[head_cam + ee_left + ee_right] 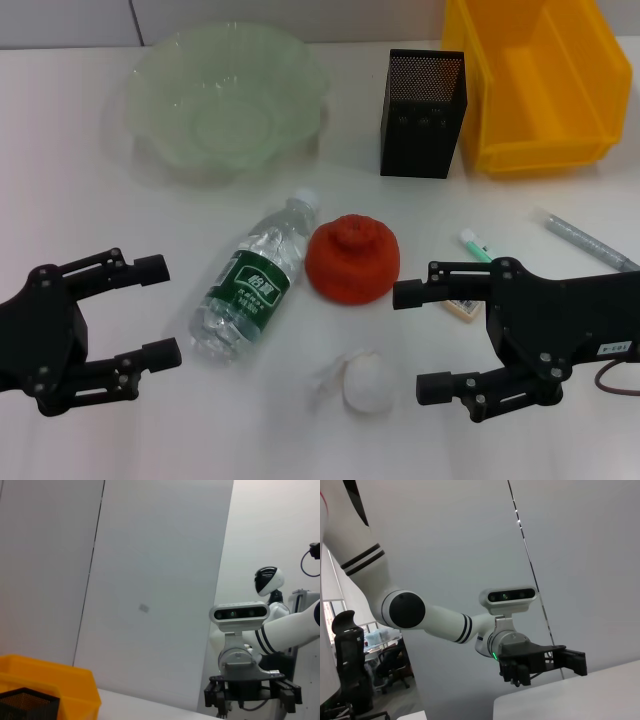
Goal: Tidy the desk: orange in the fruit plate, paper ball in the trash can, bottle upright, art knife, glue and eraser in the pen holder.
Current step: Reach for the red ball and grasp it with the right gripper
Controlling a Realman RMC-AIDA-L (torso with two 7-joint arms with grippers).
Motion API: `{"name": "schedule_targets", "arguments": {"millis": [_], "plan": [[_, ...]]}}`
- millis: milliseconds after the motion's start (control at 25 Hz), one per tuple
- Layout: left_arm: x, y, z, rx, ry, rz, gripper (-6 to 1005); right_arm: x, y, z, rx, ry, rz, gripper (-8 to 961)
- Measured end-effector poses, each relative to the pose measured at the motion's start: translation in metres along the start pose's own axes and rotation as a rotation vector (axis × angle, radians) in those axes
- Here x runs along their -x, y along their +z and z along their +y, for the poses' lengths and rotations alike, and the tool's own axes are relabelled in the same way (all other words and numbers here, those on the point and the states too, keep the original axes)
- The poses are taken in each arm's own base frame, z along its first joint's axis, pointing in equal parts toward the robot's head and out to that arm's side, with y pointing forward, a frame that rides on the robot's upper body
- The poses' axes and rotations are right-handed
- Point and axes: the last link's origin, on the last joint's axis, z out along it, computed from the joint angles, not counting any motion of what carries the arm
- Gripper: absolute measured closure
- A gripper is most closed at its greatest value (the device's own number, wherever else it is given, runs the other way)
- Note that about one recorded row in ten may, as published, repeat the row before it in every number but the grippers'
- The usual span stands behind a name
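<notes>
White desk (80, 220): bottle (255, 281) lying, orange (352, 259), paper ball (366, 381).

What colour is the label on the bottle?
Green, with white print; the bottle shows best in the head view.

head: looks forward and down onto the white table (100, 230), close | left wrist: low over the table, faces level toward the right gripper (252, 692) | right wrist: likewise faces the left gripper (540, 662)
</notes>
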Motion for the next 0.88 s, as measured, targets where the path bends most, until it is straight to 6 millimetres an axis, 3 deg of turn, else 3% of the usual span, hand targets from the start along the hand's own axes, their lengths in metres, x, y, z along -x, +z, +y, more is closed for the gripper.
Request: {"name": "schedule_targets", "arguments": {"millis": [440, 640, 680, 720, 760, 800, 840, 880], "plan": [[0.001, -0.001, 0.000, 0.000, -0.004, -0.002, 213, 0.003, 0.000, -0.002, -0.007, -0.004, -0.007, 121], [0.000, 0.000, -0.001, 0.002, -0.001, -0.002, 213, 0.028, -0.005, -0.015, -0.038, 0.019, 0.016, 125], [0.000, 0.000, -0.001, 0.002, 0.001, -0.003, 213, 0.052, -0.010, -0.024, -0.067, 0.033, 0.089, 126], [-0.001, 0.000, -0.001, 0.002, 0.003, -0.004, 213, 0.052, -0.010, -0.024, -0.067, 0.033, 0.089, 126], [-0.001, 0.000, -0.001, 0.002, 0.003, -0.004, 213, 0.065, -0.012, -0.028, -0.089, 0.044, 0.141, 127], [-0.001, 0.001, -0.002, 0.003, 0.003, -0.005, 213, 0.094, -0.016, -0.033, -0.156, 0.050, 0.255, 128], [-0.001, 0.001, -0.002, 0.003, 0.003, -0.005, 213, 0.094, -0.016, -0.033, -0.156, 0.050, 0.255, 128], [-0.001, 0.000, -0.002, 0.003, 0.004, -0.005, 213, 0.117, -0.017, -0.035, -0.233, 0.054, 0.374, 129]]}}
